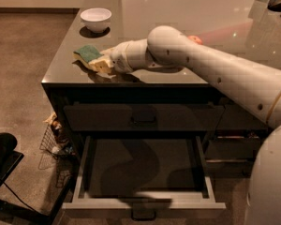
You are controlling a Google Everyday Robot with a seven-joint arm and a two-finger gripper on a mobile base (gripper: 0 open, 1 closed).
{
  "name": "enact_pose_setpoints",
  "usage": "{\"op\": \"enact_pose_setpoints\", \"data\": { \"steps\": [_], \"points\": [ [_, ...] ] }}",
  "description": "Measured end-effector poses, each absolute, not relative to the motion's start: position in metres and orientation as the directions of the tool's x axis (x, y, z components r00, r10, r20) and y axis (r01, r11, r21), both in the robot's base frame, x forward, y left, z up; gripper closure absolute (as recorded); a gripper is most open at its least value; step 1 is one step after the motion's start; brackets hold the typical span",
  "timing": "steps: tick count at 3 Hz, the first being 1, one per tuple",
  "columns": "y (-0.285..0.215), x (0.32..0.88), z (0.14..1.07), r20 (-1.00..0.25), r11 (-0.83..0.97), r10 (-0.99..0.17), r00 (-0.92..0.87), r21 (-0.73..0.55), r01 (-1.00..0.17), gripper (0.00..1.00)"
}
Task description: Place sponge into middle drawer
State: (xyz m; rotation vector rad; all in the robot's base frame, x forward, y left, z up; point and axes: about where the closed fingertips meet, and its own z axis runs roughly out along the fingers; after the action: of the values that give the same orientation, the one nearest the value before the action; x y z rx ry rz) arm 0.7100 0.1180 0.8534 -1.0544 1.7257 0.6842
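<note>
One sponge point(88, 53) sits at the left-centre of the frame, on the near left part of the dark glossy tabletop point(61, 73), its green scouring face up and its pale yellow foam underneath. The gripper reaches in from the right at the end of the long white arm point(215, 64), and its jaws look clenched on the right end of the sponge, whose other end sticks out to the left. Whether the sponge is lifted clear of the tabletop or just resting on it cannot be told.

Behind it, at the upper left, stands a white bowl point(95, 18), well apart from the sponge. A red-orange fruit point(195, 40) peeks over the arm, mostly hidden. Below the tabletop edge is a closed drawer front point(143, 118), and under that the middle drawer point(140, 204) is pulled fully out at the bottom centre of the frame, its dark floor bare.

By its look the sponge is light, soft and springy, so it will squash under a pinch and cannot break. A hold across the thicker foam sides, near the middle, should keep it from twisting. The rough green face gives grip, and the foam may spring free if held only by a corner
</note>
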Motion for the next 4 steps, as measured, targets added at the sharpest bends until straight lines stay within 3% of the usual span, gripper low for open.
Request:
{"op": "enact_pose_setpoints", "data": {
  "steps": [2, 4],
  "points": [
    [0.052, 0.601, 0.923, -0.89, 0.437, -0.449, -0.08, -0.141, -0.888, 1.0],
    [-0.072, 0.515, 0.832, -0.816, 0.539, -0.512, -0.267, -0.064, -0.84, 1.0]
  ]
}}
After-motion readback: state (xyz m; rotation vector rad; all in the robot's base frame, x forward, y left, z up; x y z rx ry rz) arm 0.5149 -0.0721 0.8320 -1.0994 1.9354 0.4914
